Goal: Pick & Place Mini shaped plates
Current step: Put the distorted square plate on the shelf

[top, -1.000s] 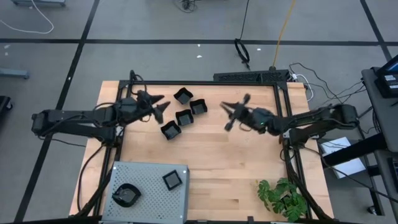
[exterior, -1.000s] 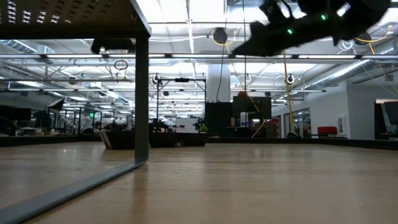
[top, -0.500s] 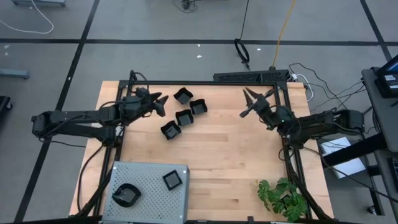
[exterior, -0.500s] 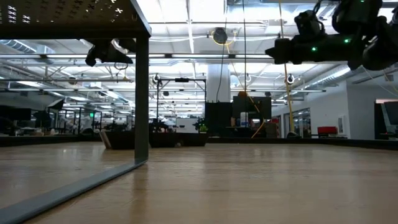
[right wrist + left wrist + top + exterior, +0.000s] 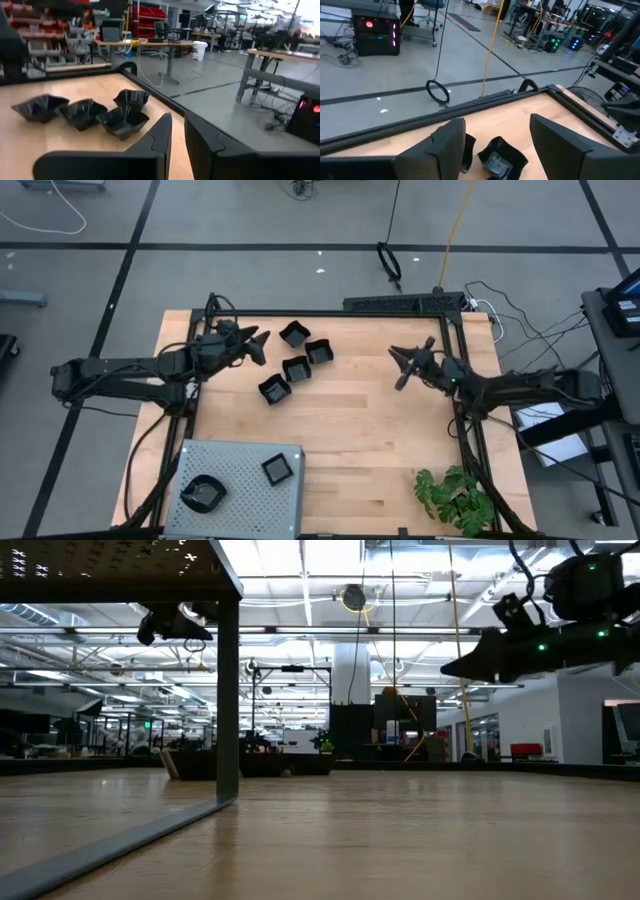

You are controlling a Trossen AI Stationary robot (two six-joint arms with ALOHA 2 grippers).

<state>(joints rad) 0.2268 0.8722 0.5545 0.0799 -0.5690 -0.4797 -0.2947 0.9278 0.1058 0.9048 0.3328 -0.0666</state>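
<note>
Four mini black plates lie bottom-down in a cluster on the wooden table: [image 5: 294, 333], [image 5: 320, 351], [image 5: 296, 367], [image 5: 274, 389]. Two more sit on the grey perforated tray [image 5: 235, 455], one square [image 5: 279, 469] and one round [image 5: 205, 494]. My left gripper [image 5: 263, 347] hovers open just left of the cluster. Its wrist view shows one plate [image 5: 502, 157] ahead, between the fingers' line, untouched. My right gripper [image 5: 400, 362] hangs in the air toward the table's right side, fingers all but together [image 5: 178, 116], holding nothing; the cluster [image 5: 122, 121] shows far ahead of it.
The tray stands on legs at the near left corner, one leg [image 5: 228, 700] showing in the low view. A black frame rail [image 5: 330, 313] runs along the far edge. A green plant [image 5: 455, 495] sits at the near right corner. Bare wood lies between cluster and tray.
My right gripper has drawn back from above the table's middle toward the right edge, turning as it went, with nothing in it. The plates have not moved.
</note>
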